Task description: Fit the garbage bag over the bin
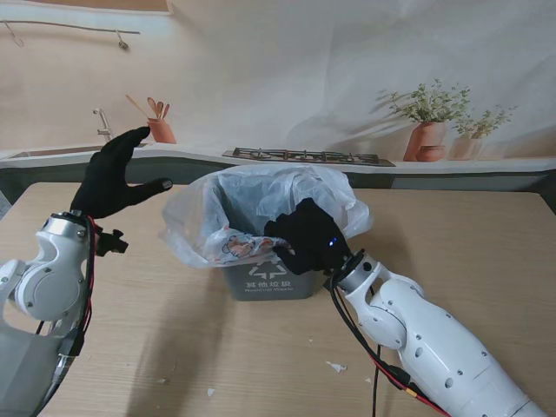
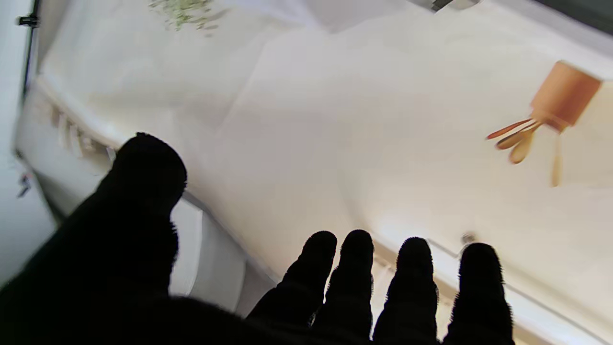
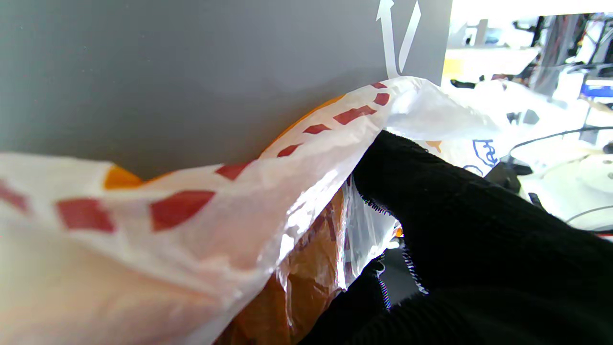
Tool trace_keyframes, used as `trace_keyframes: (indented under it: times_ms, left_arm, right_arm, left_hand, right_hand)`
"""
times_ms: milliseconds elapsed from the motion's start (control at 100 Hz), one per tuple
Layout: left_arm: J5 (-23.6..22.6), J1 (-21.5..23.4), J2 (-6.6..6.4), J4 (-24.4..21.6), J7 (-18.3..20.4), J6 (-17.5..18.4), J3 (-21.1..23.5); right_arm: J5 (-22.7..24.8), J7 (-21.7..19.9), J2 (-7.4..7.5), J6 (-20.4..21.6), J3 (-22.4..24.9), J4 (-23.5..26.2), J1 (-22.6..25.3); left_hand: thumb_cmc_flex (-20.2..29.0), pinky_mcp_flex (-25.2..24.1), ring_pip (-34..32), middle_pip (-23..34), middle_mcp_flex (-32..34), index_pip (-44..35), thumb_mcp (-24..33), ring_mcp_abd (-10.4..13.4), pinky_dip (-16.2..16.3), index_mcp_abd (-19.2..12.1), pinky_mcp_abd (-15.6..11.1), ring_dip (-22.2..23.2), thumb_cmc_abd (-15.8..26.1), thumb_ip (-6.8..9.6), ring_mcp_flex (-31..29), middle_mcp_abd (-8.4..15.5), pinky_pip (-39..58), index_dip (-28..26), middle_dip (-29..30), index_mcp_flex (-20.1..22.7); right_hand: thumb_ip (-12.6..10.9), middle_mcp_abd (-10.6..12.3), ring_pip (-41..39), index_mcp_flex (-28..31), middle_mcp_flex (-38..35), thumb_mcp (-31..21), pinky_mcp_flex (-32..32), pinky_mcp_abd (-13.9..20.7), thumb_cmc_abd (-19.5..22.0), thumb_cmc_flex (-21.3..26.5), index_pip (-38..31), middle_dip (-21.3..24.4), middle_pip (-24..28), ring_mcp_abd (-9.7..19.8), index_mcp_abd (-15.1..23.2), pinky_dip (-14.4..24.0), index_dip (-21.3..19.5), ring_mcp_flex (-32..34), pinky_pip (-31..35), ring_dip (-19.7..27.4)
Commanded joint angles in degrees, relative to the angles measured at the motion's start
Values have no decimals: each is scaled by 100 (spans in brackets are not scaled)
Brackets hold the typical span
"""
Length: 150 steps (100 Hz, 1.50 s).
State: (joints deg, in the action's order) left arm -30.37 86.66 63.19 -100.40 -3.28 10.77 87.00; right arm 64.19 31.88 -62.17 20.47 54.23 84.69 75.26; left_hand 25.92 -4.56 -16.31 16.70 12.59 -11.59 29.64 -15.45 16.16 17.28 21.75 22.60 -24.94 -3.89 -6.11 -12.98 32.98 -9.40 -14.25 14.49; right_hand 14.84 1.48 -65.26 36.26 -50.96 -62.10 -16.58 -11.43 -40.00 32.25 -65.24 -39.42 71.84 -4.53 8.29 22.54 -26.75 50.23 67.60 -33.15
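A grey bin (image 1: 269, 285) with white recycling marks stands mid-table. A thin white garbage bag (image 1: 261, 195) is draped over its rim and bulges out on my left side. My right hand (image 1: 306, 236), in a black glove, is shut on a separate bag with red and orange print at the bin's near rim. In the right wrist view the bag (image 3: 201, 220) is pinched under the thumb against the bin wall (image 3: 191, 72). My left hand (image 1: 113, 178) is raised to the left of the bin, fingers (image 2: 354, 278) spread, holding nothing.
Small white scraps (image 1: 336, 367) lie on the wooden table near me. A printed kitchen backdrop with a utensil pot (image 1: 161, 130), a stove grate (image 1: 304, 156) and potted plants (image 1: 430, 130) stands behind the table. Cables run along my right forearm (image 1: 434, 347).
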Motion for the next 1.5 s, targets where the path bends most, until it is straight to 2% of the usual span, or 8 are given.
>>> trace_keyframes:
  times_ms: [0, 180, 330, 540, 600, 720, 1080, 1490]
  left_arm:
    - [94, -50, 42, 57, 409, -137, -74]
    - [254, -420, -49, 464, 1052, -794, -533]
    - [474, -714, 6, 842, 992, -1154, -901]
    - [243, -979, 66, 1139, 623, -1104, -1202]
    - [241, -1032, 102, 1170, 461, -1032, -1254]
    - [303, -1112, 174, 1197, 180, -986, -1355]
    - [388, -1355, 216, 1071, 133, -1257, -1428]
    - [499, -1923, 329, 1726, -111, -1731, -1659]
  right_arm:
    - [28, -72, -19, 40, -48, -51, 17]
    - [13, -50, -25, 59, -84, -98, -29]
    - [21, -56, -22, 64, -86, -96, -29]
    - [14, -74, -21, 67, -80, -110, -33]
    - [17, -64, -20, 78, -85, -116, -40]
    - [17, -42, -21, 96, -89, -144, -54]
    - [0, -90, -16, 154, -58, -156, -44]
    - [-13, -163, -9, 251, -64, -163, -60]
  left_hand:
    - [-84, -22, 217, -159, -154, 210, -353, 65, -198, 122, 222, 7, 23, -167, 204, -112, -434, 134, 95, -146]
    - [-59, 98, 275, -239, -156, 340, -758, -11, -246, 232, 436, 138, 185, -157, 216, -208, -773, 204, 147, -139]
    - [174, 233, -178, 746, 159, 100, -683, -85, 29, 240, 410, 515, 61, -115, -273, -128, -1069, 74, -433, 312]
    - [573, 356, -1503, 2058, 2468, -2484, 1386, -86, 554, -867, 393, 1357, -411, -126, -1665, 487, -266, -1322, -1910, 1931]
    - [1317, 331, -1906, 2343, 3220, -3504, 1399, -30, 425, -1469, 385, 1430, -827, -575, -2166, 704, 323, -1267, -2147, 2654]
    - [1924, 301, -2392, 2159, 4341, -4634, 1563, 31, 493, -1894, 392, 1519, -991, -648, -2731, 786, 858, -1022, -3153, 3360]
    - [2630, 312, -2936, 2771, 3657, -5022, 919, -406, 678, -731, 443, 2055, 152, -866, -2293, 128, 1247, -3314, -4129, 2100]
    - [2798, 440, -3297, 3255, 3535, -5405, 1030, -665, 892, -391, 392, 2509, 176, -992, -2326, -100, 1665, -3664, -4294, 1671]
  right_hand:
    - [121, 109, -129, 143, 89, -301, 37, -71, 26, 322, -272, -61, 69, 119, 450, 151, -74, 29, 285, 36]
    - [122, 109, -133, 145, 86, -306, 30, -71, 32, 309, -271, -59, 68, 126, 456, 153, -73, 37, 287, 36]
    - [120, 107, -131, 149, 73, -314, 19, -75, 37, 308, -268, -58, 69, 126, 444, 156, -68, 46, 291, 39]
    - [128, 97, -134, 208, 43, -328, 1, -78, 2, 319, -267, -50, 63, 116, 491, 160, -53, 75, 299, 43]
    - [132, 97, -133, 213, 42, -330, -1, -80, 2, 319, -263, -51, 63, 120, 504, 160, -49, 83, 299, 45]
    - [135, 97, -127, 214, 42, -335, -1, -80, -7, 325, -258, -51, 62, 119, 515, 161, -45, 80, 298, 50]
    - [152, 84, -129, 244, 26, -344, -1, -80, 15, 338, -261, -50, 60, 117, 566, 162, -55, 78, 298, 53]
    - [180, 99, -126, 260, 26, -388, 1, -80, 63, 344, -278, -69, 67, 108, 610, 163, -104, 71, 296, 57]
